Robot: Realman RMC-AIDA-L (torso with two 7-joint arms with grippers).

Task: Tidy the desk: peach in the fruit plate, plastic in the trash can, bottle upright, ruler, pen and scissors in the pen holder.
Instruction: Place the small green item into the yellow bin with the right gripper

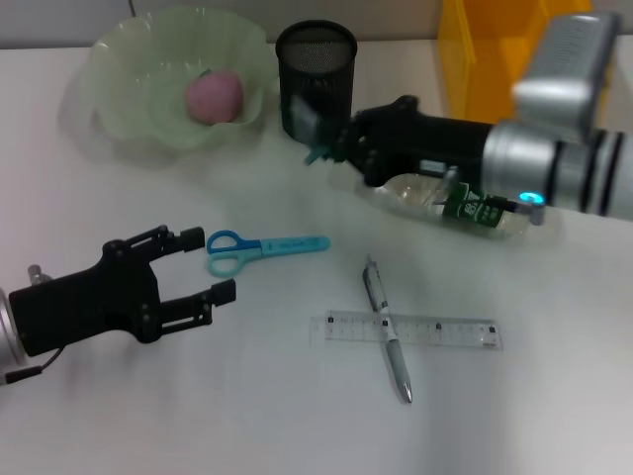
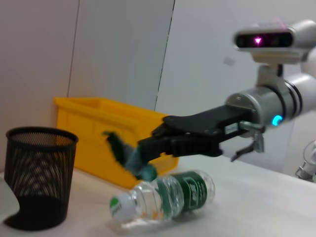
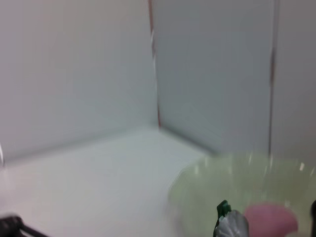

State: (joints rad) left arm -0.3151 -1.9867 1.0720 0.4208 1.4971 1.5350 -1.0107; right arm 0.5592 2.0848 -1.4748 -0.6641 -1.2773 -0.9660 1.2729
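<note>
A pink peach (image 1: 215,95) lies in the pale green fruit plate (image 1: 119,99) at the back left. My right gripper (image 1: 331,139) is shut on a crumpled green-grey piece of plastic (image 1: 313,131), held above the table beside the black mesh pen holder (image 1: 316,74). In the left wrist view the plastic (image 2: 128,155) hangs from that gripper (image 2: 148,148), just over the bottle (image 2: 168,197). The clear bottle (image 1: 435,203) lies on its side under the right arm. Blue scissors (image 1: 267,247), a pen (image 1: 386,327) and a clear ruler (image 1: 445,332) lie flat; the pen crosses the ruler. My left gripper (image 1: 210,265) is open beside the scissors' handles.
A yellow bin (image 1: 495,59) stands at the back right, behind the right arm and the pen holder (image 2: 39,173). Walls close the space behind the table.
</note>
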